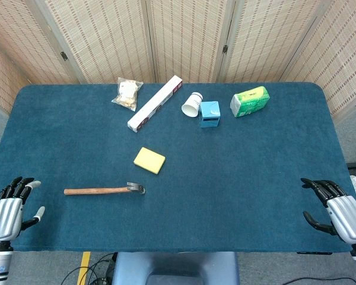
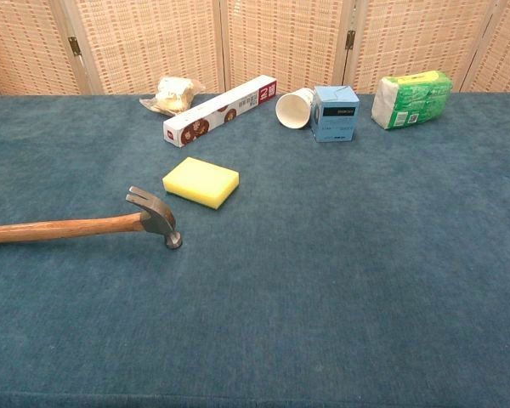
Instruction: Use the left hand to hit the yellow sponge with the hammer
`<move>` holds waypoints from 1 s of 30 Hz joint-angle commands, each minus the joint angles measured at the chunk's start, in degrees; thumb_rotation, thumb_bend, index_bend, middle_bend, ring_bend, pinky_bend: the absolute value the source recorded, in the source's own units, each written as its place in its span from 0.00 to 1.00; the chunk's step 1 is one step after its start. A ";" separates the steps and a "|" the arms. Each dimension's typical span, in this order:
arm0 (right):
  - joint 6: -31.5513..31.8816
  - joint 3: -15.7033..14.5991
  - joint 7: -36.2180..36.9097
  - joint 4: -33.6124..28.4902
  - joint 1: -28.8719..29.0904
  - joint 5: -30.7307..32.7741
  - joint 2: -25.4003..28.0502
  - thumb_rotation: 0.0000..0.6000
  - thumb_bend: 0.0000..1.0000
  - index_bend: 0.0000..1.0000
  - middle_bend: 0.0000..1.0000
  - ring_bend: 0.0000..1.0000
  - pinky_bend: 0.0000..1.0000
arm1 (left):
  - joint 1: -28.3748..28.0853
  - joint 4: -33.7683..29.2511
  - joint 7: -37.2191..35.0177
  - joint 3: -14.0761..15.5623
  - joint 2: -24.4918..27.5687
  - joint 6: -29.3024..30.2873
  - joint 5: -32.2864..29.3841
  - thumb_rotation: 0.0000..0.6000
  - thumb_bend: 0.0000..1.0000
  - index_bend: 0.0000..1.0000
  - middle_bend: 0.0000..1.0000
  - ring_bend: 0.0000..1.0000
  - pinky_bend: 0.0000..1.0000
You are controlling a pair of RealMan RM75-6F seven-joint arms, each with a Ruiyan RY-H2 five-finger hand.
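A yellow sponge (image 1: 149, 160) (image 2: 201, 182) lies flat on the blue table, left of centre. Just in front of it lies a hammer (image 1: 104, 190) (image 2: 85, 225) with a wooden handle pointing left and its metal head toward the sponge. My left hand (image 1: 9, 209) hangs above the table's near left corner, empty, fingers apart, well left of the handle's end. My right hand (image 1: 338, 211) hangs at the near right corner, empty as well, fingers slightly curled. Neither hand shows in the chest view.
Along the back stand a plastic bag of snacks (image 1: 127, 94), a long white box (image 1: 155, 103), a tipped paper cup (image 1: 191, 104), a blue carton (image 1: 210, 114) and a green packet (image 1: 250, 101). A folding screen stands behind the table.
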 commanded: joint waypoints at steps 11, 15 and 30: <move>1.53 0.75 -1.62 -1.94 -0.25 -0.02 0.94 1.00 0.26 0.12 0.27 0.19 0.20 | -3.04 0.04 -0.82 -0.58 0.11 -3.97 1.34 1.00 0.32 0.29 0.23 0.15 0.24; 1.65 0.57 -1.44 -1.79 -0.44 -0.08 0.85 1.00 0.26 0.12 0.27 0.19 0.20 | -6.08 -0.05 -1.35 -0.85 0.13 -8.14 2.30 1.00 0.32 0.31 0.23 0.15 0.24; 3.16 -0.11 -0.10 -0.86 -1.97 0.17 0.97 1.00 0.26 0.12 0.27 0.19 0.20 | -16.12 4.83 5.42 -2.76 -8.16 -24.15 -7.62 1.00 0.32 0.29 0.24 0.15 0.24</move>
